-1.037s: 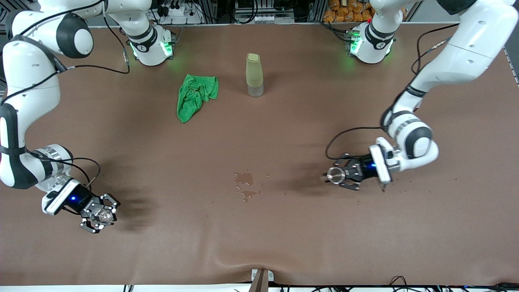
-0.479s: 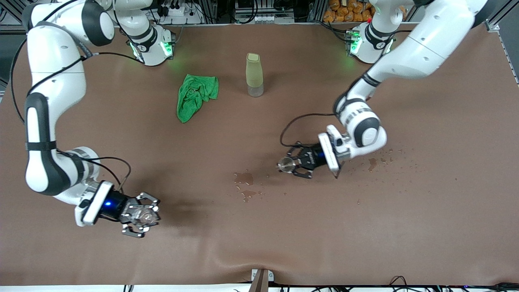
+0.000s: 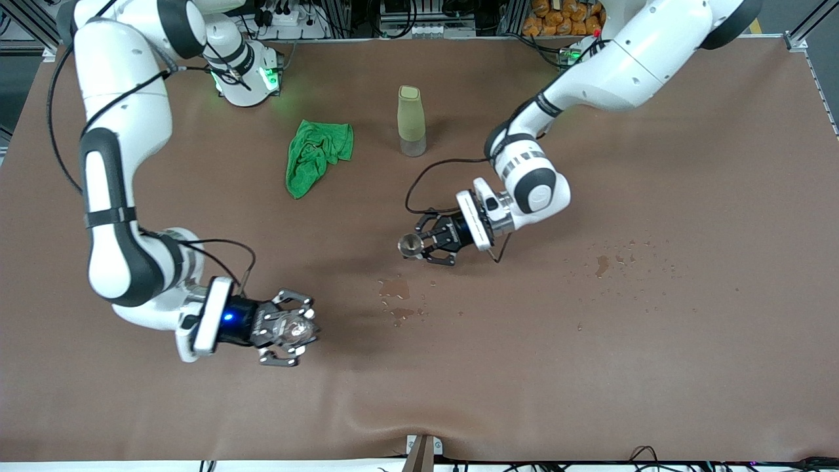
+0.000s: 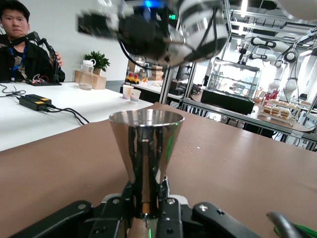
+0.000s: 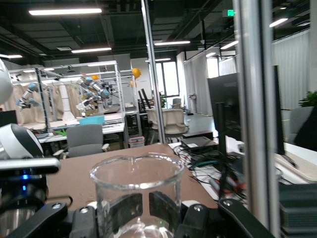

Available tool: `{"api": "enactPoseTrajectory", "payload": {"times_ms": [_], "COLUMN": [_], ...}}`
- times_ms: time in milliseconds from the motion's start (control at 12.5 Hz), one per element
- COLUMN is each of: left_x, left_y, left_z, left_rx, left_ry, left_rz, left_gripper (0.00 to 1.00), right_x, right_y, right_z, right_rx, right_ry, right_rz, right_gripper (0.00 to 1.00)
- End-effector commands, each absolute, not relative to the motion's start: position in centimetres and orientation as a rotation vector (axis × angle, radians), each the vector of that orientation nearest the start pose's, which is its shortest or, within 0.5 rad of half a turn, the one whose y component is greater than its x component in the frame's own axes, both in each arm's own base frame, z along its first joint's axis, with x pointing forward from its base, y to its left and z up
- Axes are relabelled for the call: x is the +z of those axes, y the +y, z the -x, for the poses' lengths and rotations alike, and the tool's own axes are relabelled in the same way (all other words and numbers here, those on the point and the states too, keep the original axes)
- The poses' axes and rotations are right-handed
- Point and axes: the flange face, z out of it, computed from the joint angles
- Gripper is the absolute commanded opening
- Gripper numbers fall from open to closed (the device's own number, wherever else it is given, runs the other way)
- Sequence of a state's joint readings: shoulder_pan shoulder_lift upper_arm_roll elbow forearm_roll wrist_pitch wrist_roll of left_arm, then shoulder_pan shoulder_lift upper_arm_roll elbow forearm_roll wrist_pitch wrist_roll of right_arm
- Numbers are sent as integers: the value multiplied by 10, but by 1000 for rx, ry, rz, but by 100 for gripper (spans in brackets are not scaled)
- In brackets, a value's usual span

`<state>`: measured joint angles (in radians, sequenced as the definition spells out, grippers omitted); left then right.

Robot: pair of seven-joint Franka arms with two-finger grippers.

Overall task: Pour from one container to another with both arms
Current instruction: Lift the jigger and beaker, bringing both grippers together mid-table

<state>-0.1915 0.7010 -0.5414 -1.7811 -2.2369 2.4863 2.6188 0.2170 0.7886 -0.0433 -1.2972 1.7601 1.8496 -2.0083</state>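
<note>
My left gripper [image 3: 421,247] hangs over the middle of the brown table, shut on a shiny metal jigger [image 3: 411,246]. In the left wrist view the jigger [image 4: 146,144] stands upright, and the left gripper [image 4: 147,210] pinches its narrow waist. Over the table toward the right arm's end, my right gripper [image 3: 293,330] is shut on a clear glass beaker [image 3: 288,329]. The right wrist view shows the beaker [image 5: 134,191] upright and clamped low in the right gripper [image 5: 148,215]. The two containers are apart.
A wet puddle [image 3: 395,289] lies on the mat between the two grippers. Small drops [image 3: 602,263] dot the mat toward the left arm's end. Near the bases, a crumpled green cloth [image 3: 318,155] lies beside a tall yellowish bottle [image 3: 411,121].
Both arms have swung in from the table's ends toward the middle, each still carrying its container. The gap between jigger and beaker has shrunk a lot.
</note>
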Motion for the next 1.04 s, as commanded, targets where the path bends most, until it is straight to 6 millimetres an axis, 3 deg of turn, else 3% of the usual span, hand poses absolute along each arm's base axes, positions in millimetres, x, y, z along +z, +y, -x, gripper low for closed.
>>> {"api": "enactPoseTrajectory", "payload": {"times_ms": [0, 160, 319, 479, 638, 957], "left_x": [224, 226, 228, 234, 232, 233], "left_y": [-434, -437, -432, -423, -407, -409], "left_z": [-521, -526, -532, -546, -565, -564], "left_rx": [1231, 1229, 1241, 1272, 1304, 1303], "left_ry": [-939, -940, -939, -933, -921, -917], "left_rz": [-1729, -1762, -1767, -1767, -1792, -1789], "left_gripper": [0, 0, 0, 0, 0, 0], "right_x": [369, 380, 403, 406, 414, 411], "right_y": [261, 284, 296, 308, 306, 322], "right_z": [-716, -697, -670, -649, -635, -614], "right_rx": [-1201, -1170, -1146, -1097, -1047, -929], "right_ry": [-1064, -1052, -996, -953, -900, -800], "right_rz": [1322, 1323, 1382, 1409, 1452, 1503], "right_gripper": [0, 0, 0, 0, 0, 0]}}
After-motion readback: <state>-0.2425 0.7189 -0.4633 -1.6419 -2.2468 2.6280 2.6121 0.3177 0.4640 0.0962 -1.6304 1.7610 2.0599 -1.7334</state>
